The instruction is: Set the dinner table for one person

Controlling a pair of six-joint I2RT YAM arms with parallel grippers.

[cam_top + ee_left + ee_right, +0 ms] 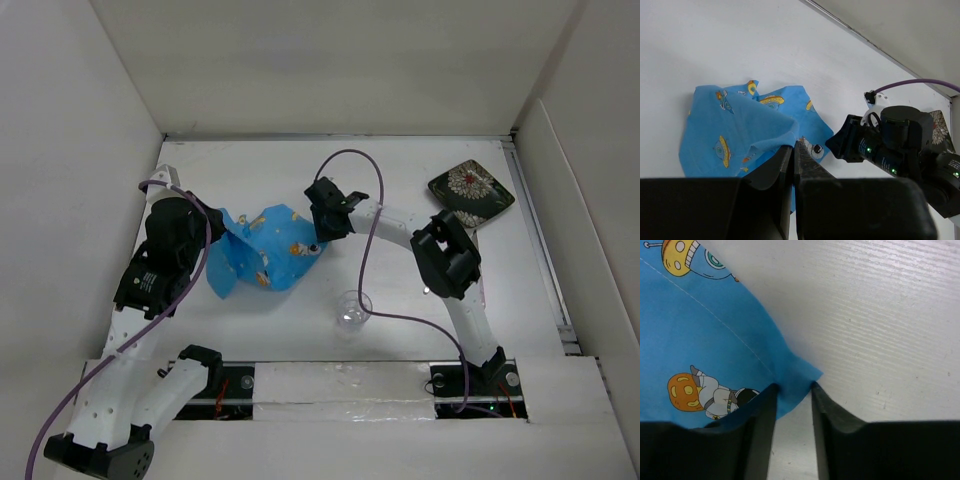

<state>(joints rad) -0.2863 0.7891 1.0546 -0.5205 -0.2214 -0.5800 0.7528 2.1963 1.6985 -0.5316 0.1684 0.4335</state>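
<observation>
Bright blue cloth (262,250) between black left gripper (794,150) and black right gripper (792,390), printed with yellow and orange cartoon figures. Pale stitching along the hem near the right fingertips. Plain matte white dinner table (400,170) under both. Beyond the right gripper, dark plate (471,191) with white floral medallion. 2 purple cables (372,240) on white arms (470,320). Clear cup (352,310) on the near side of the right gripper.

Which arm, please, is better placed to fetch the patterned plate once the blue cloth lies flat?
Right, I'd judge: the patterned plate lies far right, on that arm's side, while the left tool pinches the blue cloth farther left. The right tool must first release its cloth corner.
</observation>
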